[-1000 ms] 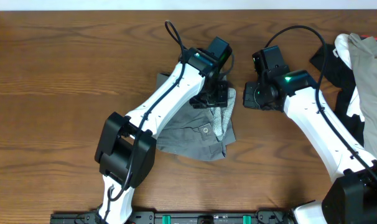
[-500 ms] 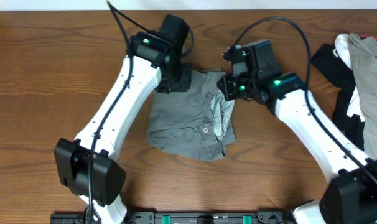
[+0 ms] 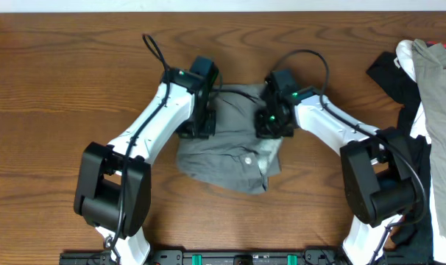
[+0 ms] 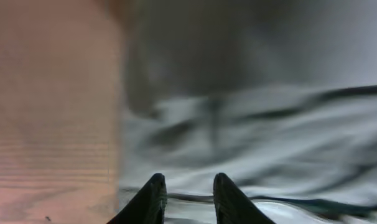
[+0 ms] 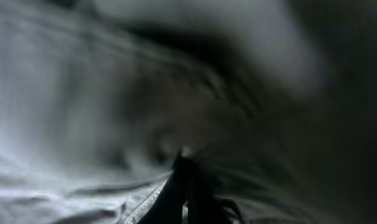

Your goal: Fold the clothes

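The grey-olive shorts (image 3: 230,151) lie crumpled at the table's centre, button (image 3: 246,159) facing up and pale speckled lining (image 3: 271,153) showing at the right edge. My left gripper (image 3: 199,125) is above their upper left edge. In the left wrist view its fingers (image 4: 188,182) stand slightly apart with nothing between them. My right gripper (image 3: 273,125) is pressed onto the upper right part. In the right wrist view its fingertips (image 5: 185,163) meet, and creases of the shorts (image 5: 83,124) run into them.
A heap of other garments lies at the right edge: black (image 3: 388,70), white (image 3: 405,51) and beige-tan (image 3: 438,81). Bare wooden table (image 3: 61,110) surrounds the shorts. Both arms angle in toward the centre from the near edge.
My left gripper crossed from the shorts' right side to their left edge and narrowed. My right gripper moved left onto the shorts and shut.
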`<move>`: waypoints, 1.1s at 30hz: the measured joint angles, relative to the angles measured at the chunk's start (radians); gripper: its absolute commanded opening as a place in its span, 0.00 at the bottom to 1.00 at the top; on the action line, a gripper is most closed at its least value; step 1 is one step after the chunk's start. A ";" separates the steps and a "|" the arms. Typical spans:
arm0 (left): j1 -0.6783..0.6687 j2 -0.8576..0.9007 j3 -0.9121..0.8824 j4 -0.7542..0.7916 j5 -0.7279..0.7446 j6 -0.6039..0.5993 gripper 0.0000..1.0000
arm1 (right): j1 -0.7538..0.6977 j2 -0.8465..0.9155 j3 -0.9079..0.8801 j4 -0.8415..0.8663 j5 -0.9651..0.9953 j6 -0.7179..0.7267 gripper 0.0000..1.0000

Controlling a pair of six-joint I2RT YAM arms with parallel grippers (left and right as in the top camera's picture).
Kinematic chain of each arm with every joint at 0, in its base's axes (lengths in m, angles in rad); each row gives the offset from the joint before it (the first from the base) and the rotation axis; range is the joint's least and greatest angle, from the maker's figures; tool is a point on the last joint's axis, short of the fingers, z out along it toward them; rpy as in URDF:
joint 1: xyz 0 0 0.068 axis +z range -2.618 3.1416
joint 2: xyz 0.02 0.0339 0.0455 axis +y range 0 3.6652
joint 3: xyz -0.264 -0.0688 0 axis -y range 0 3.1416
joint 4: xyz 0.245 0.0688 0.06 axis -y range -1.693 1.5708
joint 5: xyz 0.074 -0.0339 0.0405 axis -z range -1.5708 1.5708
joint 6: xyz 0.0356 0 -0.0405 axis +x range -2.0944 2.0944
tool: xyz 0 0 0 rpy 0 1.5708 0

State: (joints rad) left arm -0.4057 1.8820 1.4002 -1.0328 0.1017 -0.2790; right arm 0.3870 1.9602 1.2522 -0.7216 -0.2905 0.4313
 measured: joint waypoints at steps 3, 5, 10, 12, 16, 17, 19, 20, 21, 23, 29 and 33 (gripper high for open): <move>0.000 0.000 -0.069 0.048 0.003 0.000 0.33 | -0.032 -0.002 0.000 -0.070 0.035 0.014 0.07; 0.000 0.000 -0.109 0.091 0.003 0.004 0.35 | -0.047 -0.004 0.000 -0.078 0.050 0.000 0.08; 0.000 0.000 -0.138 0.130 0.003 0.007 0.35 | -0.050 -0.006 0.002 -0.077 0.057 -0.083 0.13; 0.000 0.000 -0.138 0.126 0.003 0.008 0.35 | -0.050 -0.008 0.003 -0.072 0.048 -0.134 0.18; 0.000 0.000 -0.138 0.079 0.017 0.026 0.29 | -0.061 -0.033 0.004 -0.061 -0.016 -0.258 0.21; 0.000 0.000 -0.138 0.053 0.023 0.033 0.29 | -0.064 -0.046 0.004 -0.059 -0.037 -0.282 0.22; 0.000 0.000 -0.138 0.013 0.031 0.043 0.28 | -0.069 -0.087 0.005 -0.058 -0.085 -0.325 0.23; 0.000 0.000 -0.138 0.005 0.033 0.045 0.28 | -0.070 -0.111 0.006 -0.058 -0.107 -0.340 0.24; 0.000 -0.001 -0.138 0.002 0.034 0.048 0.29 | -0.070 -0.143 0.008 -0.064 -0.129 -0.355 0.24; 0.000 -0.012 -0.137 0.004 0.038 0.048 0.30 | -0.068 -0.200 0.018 -0.079 -0.166 -0.375 0.25; 0.000 -0.117 -0.125 0.105 0.047 0.059 0.55 | -0.003 -0.246 0.037 -0.153 -0.209 -0.400 0.38; 0.000 -0.146 -0.108 0.202 0.049 0.066 0.69 | 0.075 -0.214 0.028 -0.175 -0.186 -0.409 0.44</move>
State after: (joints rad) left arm -0.4057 1.7363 1.2926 -0.8310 0.1509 -0.2127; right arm 0.4622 1.7466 1.2804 -0.8970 -0.4763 0.0223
